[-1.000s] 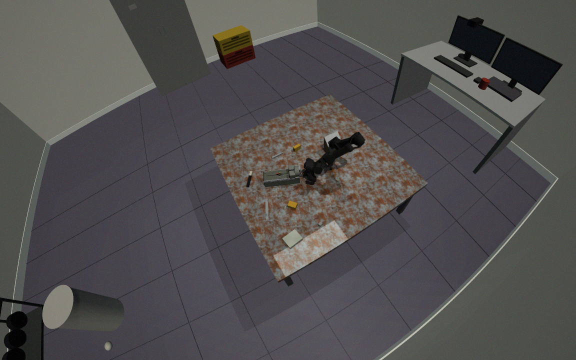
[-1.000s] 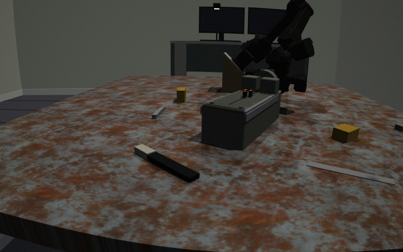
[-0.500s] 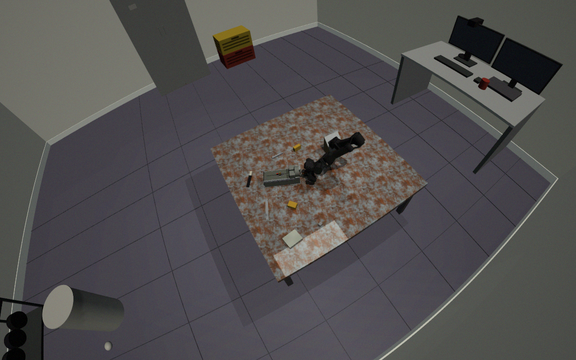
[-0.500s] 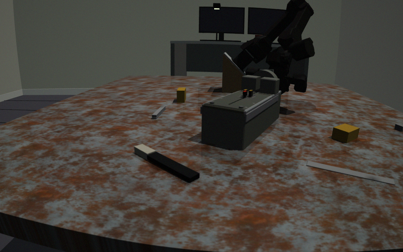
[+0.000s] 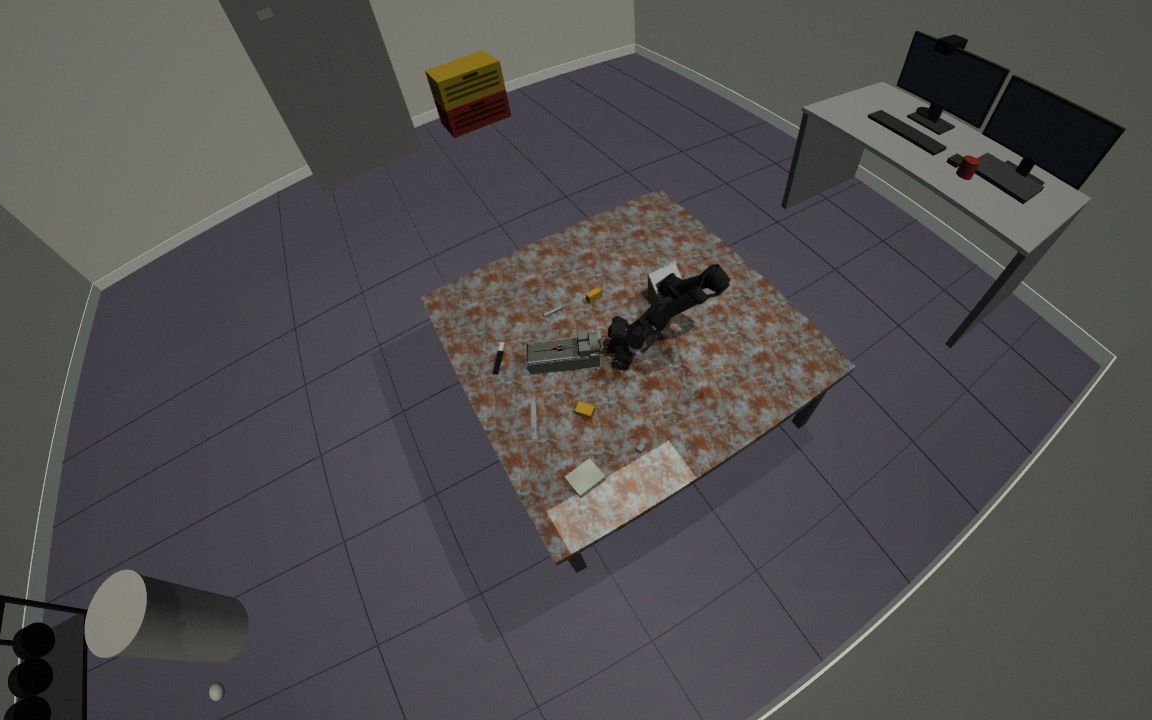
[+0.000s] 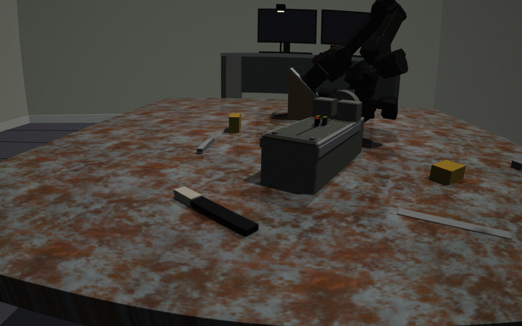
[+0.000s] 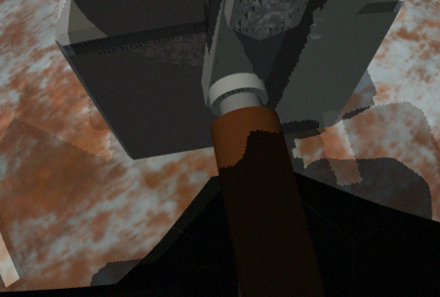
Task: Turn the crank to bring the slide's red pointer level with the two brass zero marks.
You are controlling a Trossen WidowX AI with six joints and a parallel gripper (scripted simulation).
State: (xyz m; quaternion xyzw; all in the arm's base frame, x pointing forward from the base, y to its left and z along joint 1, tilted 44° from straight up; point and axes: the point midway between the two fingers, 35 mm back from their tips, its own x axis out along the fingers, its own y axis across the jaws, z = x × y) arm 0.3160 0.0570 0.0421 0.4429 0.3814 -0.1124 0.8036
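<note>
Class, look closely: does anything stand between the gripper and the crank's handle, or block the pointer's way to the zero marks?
Nothing visible does: the gripper is closed on the handle, and nothing visible blocks the pointer.

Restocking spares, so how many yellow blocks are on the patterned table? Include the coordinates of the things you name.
2: one [image 5: 593, 295] [image 6: 234, 122] beyond the white-and-black bar [image 5: 499, 358] [image 6: 215, 210], one [image 5: 584, 409] [image 6: 447, 171] nearer the flat strip [image 5: 533, 419] [image 6: 453, 223].

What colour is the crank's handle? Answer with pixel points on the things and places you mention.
Orange-brown, partly in dark shadow; the handle [image 7: 236, 134] shows best in the wrist view.
</note>
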